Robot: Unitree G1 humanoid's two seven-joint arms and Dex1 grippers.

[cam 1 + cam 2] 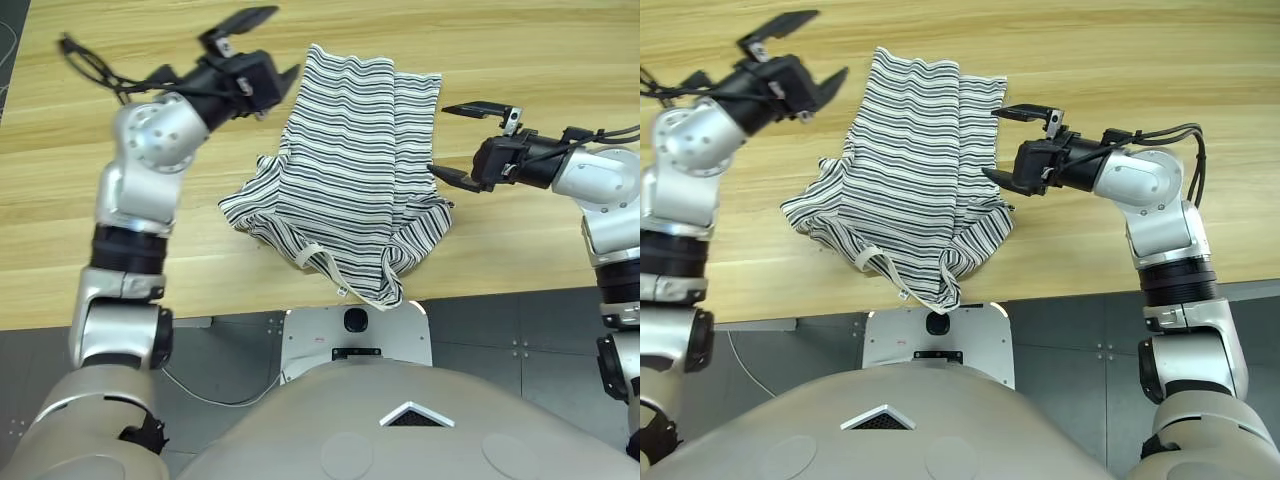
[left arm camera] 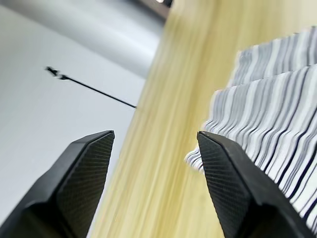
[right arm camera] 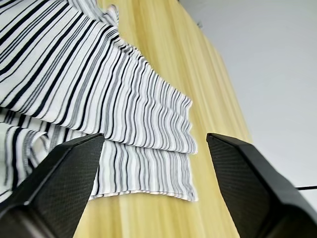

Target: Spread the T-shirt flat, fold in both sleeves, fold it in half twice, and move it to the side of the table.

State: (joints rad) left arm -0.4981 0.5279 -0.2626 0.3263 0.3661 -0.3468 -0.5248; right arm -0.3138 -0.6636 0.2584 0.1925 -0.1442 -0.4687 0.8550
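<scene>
Both jaws wide, my left gripper (image 1: 277, 45) at upper left and right gripper (image 1: 440, 140) at right flanked the rumpled shirt (image 1: 345, 170) mid-frame; I feared grabbing stacked layers would bunch it further.

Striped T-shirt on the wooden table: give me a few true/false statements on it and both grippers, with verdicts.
1. The black-and-white striped T-shirt lies on the light wooden table. True.
2. The left gripper is shut on a sleeve. False: it is open beside the shirt's far left corner and holds nothing.
3. The right gripper is open at the shirt's right edge. True.
4. The shirt is spread flat with both sleeves out. False: it is rumpled, with fabric folded over itself.
5. The shirt sits well clear of the table's near edge. False: its near end reaches that edge.
</scene>
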